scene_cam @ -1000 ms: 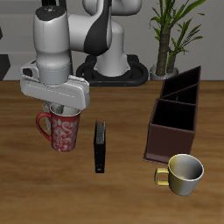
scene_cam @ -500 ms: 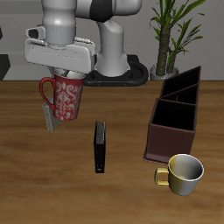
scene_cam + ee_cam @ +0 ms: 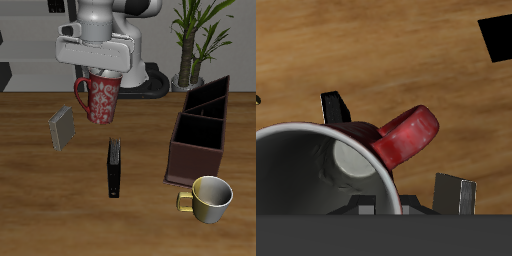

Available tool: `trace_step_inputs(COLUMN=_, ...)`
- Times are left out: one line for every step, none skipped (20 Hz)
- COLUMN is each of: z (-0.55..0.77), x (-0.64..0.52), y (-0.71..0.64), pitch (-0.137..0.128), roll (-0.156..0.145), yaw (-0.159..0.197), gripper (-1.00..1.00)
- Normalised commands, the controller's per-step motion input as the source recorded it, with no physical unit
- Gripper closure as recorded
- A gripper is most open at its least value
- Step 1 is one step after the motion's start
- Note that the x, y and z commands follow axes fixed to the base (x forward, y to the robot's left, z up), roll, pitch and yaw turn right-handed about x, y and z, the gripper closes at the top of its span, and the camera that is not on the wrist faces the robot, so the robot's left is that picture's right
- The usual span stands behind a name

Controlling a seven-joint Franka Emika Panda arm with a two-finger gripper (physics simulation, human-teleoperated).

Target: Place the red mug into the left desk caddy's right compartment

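Wooden table [image 3: 40, 190], end effector [image 3: 96, 72] clamped on upright red mug [image 3: 101, 99], airborne, handle sideways

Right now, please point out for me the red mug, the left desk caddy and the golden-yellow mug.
red mug [image 3: 101, 100], exterior view, on its patterned side wall.
left desk caddy [image 3: 192, 161], exterior view, on its dark front wall.
golden-yellow mug [image 3: 214, 208], exterior view, on its outer wall below the rim.

Red mug [image 3: 100, 98] (airborne) behind black slab [image 3: 116, 167].
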Motion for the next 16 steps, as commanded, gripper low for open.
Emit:
trace_step_inputs(z=0.04, x=-0.52, y=0.67, pitch=-0.011, roll=-0.039, yaw=0.027, gripper=1.00)
trace_step_inputs(z=0.15, x=-0.56, y=0.94, pitch=-0.054, roll=0.056, yaw=0.135, gripper=1.00)
trace_step_inputs(z=0.14, x=-0.56, y=0.75, pitch=-0.063, roll=0.057, yaw=0.052, gripper=1.00)
trace_step_inputs(z=0.24, x=-0.61, y=0.77, pitch=-0.099, roll=-0.065, yaw=0.070, gripper=1.00)
trace_step_inputs(z=0.20, x=-0.42, y=0.97, pitch=-0.112, roll=0.125, yaw=0.131, gripper=1.00)
trace_step_inputs(z=0.02, x=-0.32, y=0.72, pitch=0.068, roll=0.017, yaw=0.052, gripper=1.00)
trace_step_inputs(z=0.08, x=-0.28, y=0.75, pitch=0.062, roll=-0.069, yaw=0.031, gripper=1.00)
trace_step_inputs(z=0.01, x=0.02, y=-0.01, pitch=0.000, roll=0.000, yaw=0.000, gripper=1.00)
trace_step_inputs(z=0.16, x=-0.24, y=1.09, pitch=-0.072, roll=0.120, yaw=0.174, gripper=1.00)
trace_step_inputs(z=0.07, x=-0.15, y=0.35, pitch=0.041, roll=-0.060, yaw=-0.024, gripper=1.00)
trace_step_inputs(z=0.08, x=-0.17, y=0.72, pitch=0.026, roll=-0.046, yaw=-0.015, gripper=1.00)
trace_step_inputs(z=0.13, x=-0.08, y=0.90, pitch=-0.041, roll=0.244, yaw=0.175, gripper=1.00)
trace_step_inputs(z=0.19, x=-0.19, y=0.64, pitch=0.009, roll=-0.108, yaw=-0.092, gripper=1.00)
trace_step_inputs(z=0.20, x=-0.04, y=0.85, pitch=-0.064, roll=0.191, yaw=0.099, gripper=1.00)
trace_step_inputs(z=0.03, x=0.02, y=0.34, pitch=0.013, roll=0.021, yaw=0.046, gripper=1.00)
trace_step_inputs(z=0.06, x=0.03, y=0.64, pitch=0.036, roll=-0.095, yaw=-0.056, gripper=1.00)
